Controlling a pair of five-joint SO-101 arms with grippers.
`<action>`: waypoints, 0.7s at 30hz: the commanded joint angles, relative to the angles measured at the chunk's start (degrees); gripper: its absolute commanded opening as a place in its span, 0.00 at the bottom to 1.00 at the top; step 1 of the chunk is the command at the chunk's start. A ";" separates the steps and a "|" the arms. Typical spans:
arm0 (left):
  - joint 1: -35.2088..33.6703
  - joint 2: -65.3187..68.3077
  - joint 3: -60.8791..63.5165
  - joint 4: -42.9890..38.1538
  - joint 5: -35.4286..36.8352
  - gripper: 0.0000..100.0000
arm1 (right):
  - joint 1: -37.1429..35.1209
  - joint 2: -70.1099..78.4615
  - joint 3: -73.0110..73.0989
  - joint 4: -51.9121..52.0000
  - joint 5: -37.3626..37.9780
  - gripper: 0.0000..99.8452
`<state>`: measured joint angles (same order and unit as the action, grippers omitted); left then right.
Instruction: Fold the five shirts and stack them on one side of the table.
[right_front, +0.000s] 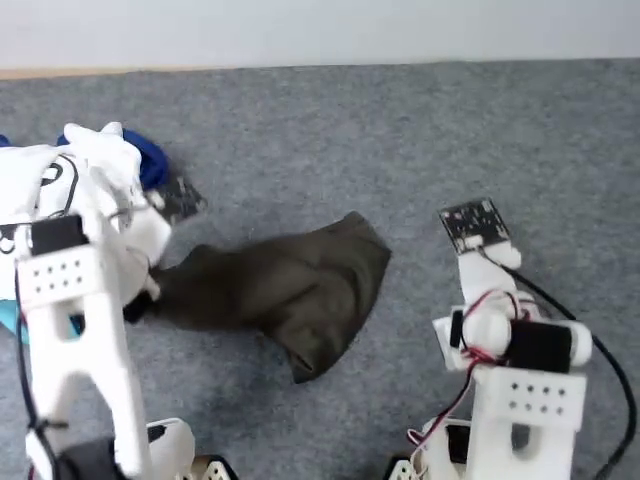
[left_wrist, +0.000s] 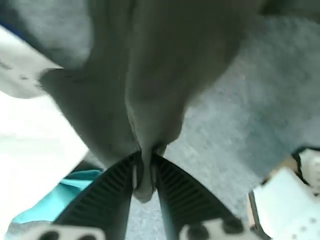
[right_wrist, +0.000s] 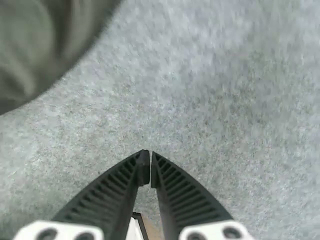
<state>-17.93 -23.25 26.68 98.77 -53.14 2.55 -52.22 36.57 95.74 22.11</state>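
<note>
Grey felt-like covering spans the table up to a pale wall at the far edge. At the near left, the left gripper is pinched tight on a bunched edge of the dark olive shirt. A small tuft of cloth pokes through between the ribbed fingers. From that grip the shirt runs rightward across the middle of the table in a crumpled, half-gathered heap, its far-right corner lying flat. It looks held by one edge so it can be dragged or spread for folding.

Just left of the clamped edge lie a white garment, a blue garment beyond it and a teal garment nearer in. That is probably the side chosen for the stack.

Well apart on the right, the right gripper hangs over bare covering with its fingers together on nothing. It is likely waiting to take the shirt's other edge.
</note>
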 joint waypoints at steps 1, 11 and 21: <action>-0.35 -9.41 7.25 1.67 -3.43 0.00 | -2.59 9.45 -11.78 2.15 -1.14 0.01; -0.62 -21.63 22.90 1.67 -10.29 0.00 | -11.38 40.84 -43.25 6.37 -6.86 0.01; -5.01 -26.46 24.48 -5.10 -8.26 0.00 | -18.15 64.31 -64.18 5.85 -7.21 0.01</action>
<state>-20.92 -48.40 51.03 97.36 -63.16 -14.51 8.88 -20.75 100.13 15.69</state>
